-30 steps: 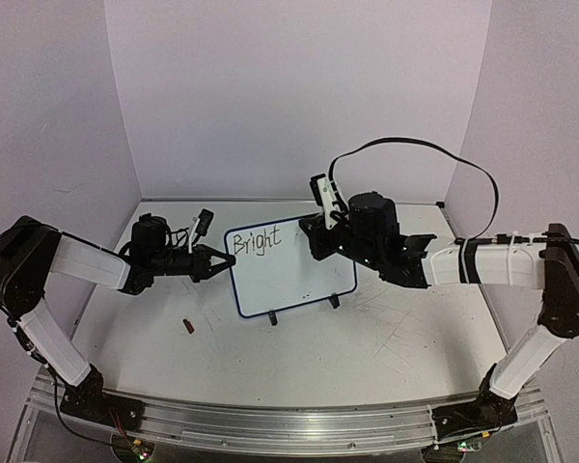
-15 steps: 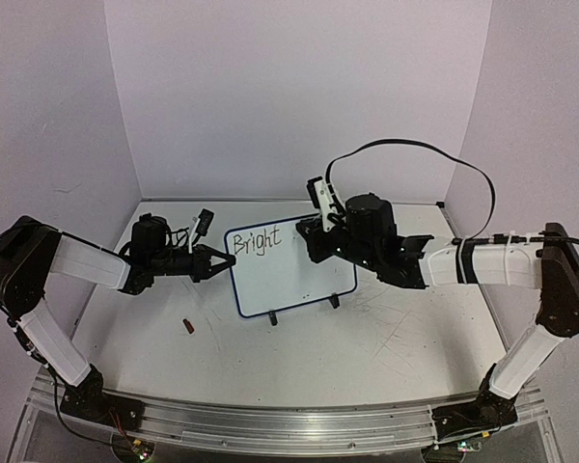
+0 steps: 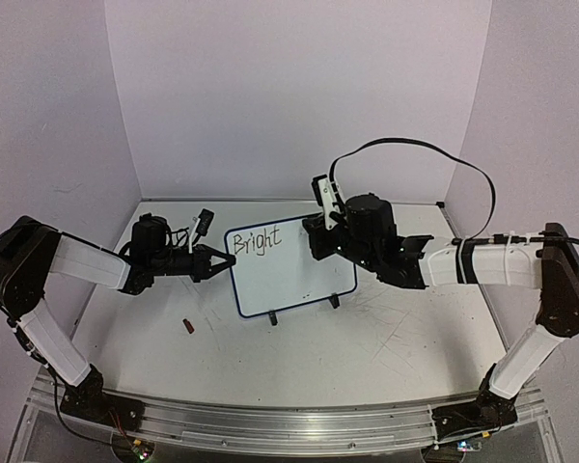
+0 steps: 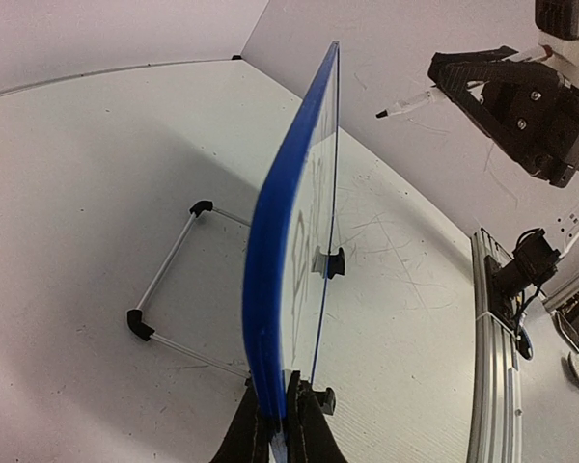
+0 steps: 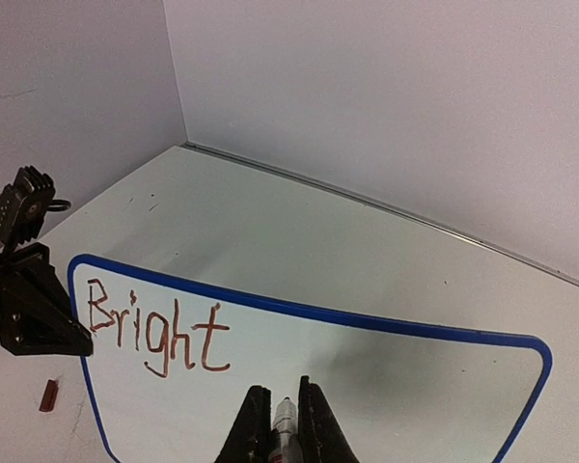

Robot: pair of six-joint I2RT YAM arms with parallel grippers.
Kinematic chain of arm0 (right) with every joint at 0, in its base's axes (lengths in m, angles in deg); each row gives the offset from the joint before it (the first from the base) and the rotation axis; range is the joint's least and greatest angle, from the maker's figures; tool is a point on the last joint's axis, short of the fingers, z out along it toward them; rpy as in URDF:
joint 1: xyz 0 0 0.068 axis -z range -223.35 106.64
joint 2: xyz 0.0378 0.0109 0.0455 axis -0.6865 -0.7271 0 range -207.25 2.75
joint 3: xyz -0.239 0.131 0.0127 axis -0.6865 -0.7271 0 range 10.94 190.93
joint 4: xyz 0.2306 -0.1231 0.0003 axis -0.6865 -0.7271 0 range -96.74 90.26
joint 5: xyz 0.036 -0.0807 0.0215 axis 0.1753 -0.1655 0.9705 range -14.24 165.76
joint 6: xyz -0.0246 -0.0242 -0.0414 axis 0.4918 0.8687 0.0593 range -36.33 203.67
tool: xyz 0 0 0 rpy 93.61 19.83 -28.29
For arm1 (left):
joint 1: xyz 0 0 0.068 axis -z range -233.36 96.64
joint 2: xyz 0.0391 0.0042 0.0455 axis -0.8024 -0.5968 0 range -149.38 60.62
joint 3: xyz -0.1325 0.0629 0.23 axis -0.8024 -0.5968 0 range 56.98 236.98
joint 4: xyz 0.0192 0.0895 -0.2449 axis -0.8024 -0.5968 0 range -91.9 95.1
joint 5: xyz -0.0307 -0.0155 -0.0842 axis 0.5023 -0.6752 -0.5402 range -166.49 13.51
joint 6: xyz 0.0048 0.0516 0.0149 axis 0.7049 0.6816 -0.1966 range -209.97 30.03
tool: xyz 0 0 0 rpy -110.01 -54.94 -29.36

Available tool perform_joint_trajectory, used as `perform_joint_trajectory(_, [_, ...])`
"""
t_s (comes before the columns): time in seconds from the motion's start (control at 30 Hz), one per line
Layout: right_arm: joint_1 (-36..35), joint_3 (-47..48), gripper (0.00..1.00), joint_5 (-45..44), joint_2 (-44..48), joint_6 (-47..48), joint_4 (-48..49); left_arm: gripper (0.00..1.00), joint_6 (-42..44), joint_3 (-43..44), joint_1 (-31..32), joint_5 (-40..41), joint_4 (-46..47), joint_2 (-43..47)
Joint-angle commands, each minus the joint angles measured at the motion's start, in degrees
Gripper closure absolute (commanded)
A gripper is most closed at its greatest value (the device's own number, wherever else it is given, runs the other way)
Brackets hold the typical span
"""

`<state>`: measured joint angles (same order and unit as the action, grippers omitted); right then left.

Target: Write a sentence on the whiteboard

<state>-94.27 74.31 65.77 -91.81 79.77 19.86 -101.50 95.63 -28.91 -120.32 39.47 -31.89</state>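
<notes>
The right gripper (image 5: 285, 429) is edging back rightward, pinching the marker (image 5: 286, 415) clear of the whiteboard (image 3: 291, 275). The left gripper (image 4: 275, 429) is clamping its left edge. The sentence (image 5: 156, 333) is reading only "Bright".

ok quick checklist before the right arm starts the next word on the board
1. Board steadied: left end effector is shut on the whiteboard at its left edge. ok
2. Pen secured: right end effector is shut on the marker. ok
3. Tip lifted: in the left wrist view the marker tip hangs apart from the board face. ok
4. Writing room: bare white surface to the right of and below "Bright". ok
5. Feet seated on the table: board stands upright, foot contact too small to judge. cannot tell
6. Tip condition: too small to see. cannot tell
</notes>
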Motion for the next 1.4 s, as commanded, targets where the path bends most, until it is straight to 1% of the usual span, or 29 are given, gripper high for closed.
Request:
perform_joint_trajectory(0.0, [0.26,1.61,1.0,-1.86,0.12,0.56,0.97,1.0,4.23,2.05,-0.76,7.01,-0.84,1.8])
perform_joint_trajectory(0.2, [1.06,2.07,1.0,-1.24,-0.54,-0.09,1.33,1.0,4.46,2.14,-0.74,7.01,-0.91,1.85])
perform_joint_trajectory(0.27, [0.99,2.9,1.0,-0.62,-1.47,1.14,1.64,1.0,4.5,2.38,-0.7,6.98,-1.03,1.57])
perform_joint_trajectory(0.33, [0.32,3.77,1.0,-1.46,-2.55,2.19,1.63,1.0,4.5,2.64,-0.68,6.8,-1.09,1.26])
perform_joint_trajectory(0.67, [0.94,4.88,1.0,-4.41,-4.73,-0.67,2.26,1.0,4.73,2.37,-0.57,6.77,-1.45,1.63])
perform_joint_trajectory(0.97, [0.94,5.68,1.0,-7.26,-5.31,-0.59,2.33,1.0,5.01,2.39,-0.51,6.4,-1.68,1.55])
perform_joint_trajectory(1.37, [0.96,8.57,1.0,-6.38,-7.6,0.31,2.03,1.0,5.34,2.3,-0.34,6.23,-1.95,1.81])
